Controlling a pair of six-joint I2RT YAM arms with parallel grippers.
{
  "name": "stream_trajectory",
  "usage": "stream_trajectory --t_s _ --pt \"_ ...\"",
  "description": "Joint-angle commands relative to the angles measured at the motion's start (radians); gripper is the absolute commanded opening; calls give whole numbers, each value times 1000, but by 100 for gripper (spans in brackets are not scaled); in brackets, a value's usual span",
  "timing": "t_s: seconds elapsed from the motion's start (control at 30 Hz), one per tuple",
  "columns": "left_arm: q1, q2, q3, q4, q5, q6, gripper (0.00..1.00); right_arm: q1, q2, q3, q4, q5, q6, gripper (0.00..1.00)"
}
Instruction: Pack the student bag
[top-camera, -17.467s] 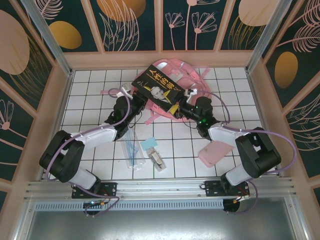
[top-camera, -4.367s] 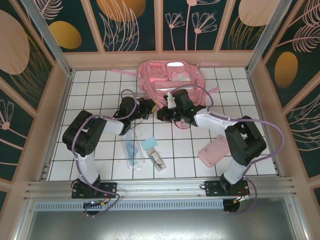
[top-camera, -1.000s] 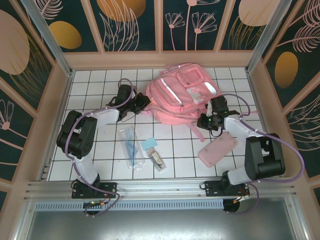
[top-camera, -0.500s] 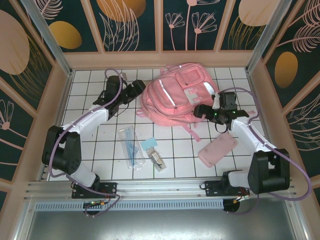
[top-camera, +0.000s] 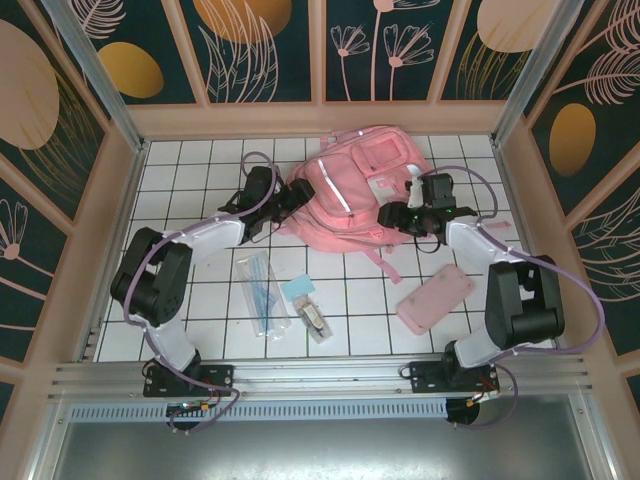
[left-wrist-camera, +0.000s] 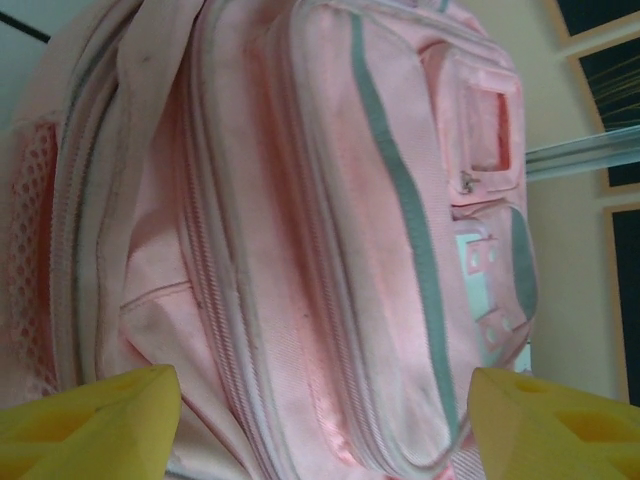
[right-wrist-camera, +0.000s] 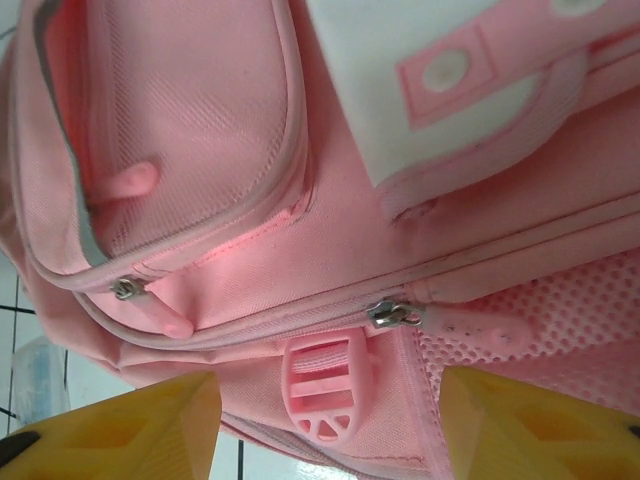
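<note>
Resting front-up by the desk's (top-camera: 200, 160) far edge: pink student bag (top-camera: 355, 195). Facing its sides, left end effector (top-camera: 290, 197) and right end effector (top-camera: 392, 215), both with fingers apart, clamping nothing.

- The student bag (top-camera: 355, 190) lies at the far middle of the table (top-camera: 180, 180), close to the back wall.
- The left gripper (top-camera: 290, 199) sits at the bag's left side, and the right gripper (top-camera: 393, 215) at its right side.
- A flat pouch (top-camera: 435, 298) lies nearer and to the right, apart from the bag.
- A long packet (top-camera: 262, 295) lies nearer, left of middle.
- A small card (top-camera: 298, 288) and a small box (top-camera: 316, 322) lie just right of the packet.
</note>
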Motion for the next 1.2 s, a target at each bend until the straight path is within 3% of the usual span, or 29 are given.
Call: stream_trajectory --t_s 0.0,0.2,0.4,0.6,0.9,1.1,1.17 --pt "4 52 -6 79 21 -27 76 1 17 14 24 76 -22 60" --pt "14 114 3 68 19 -3 76 1 69 49 -18 190 -137 61" --pt "34 137 6 71 28 -8 75 6 136 44 32 116 -166 70" --pt "38 148 15 62 28 3 75 34 192 66 65 85 -179 71" --pt "55 200 40 93 50 -10 75 111 152 104 74 -90 -129 68" --pt "92 237 90 66 27 47 75 123 59 49 206 -370 24 66" --pt "108 256 114 60 24 72 75 143 38 48 214 -387 38 65"
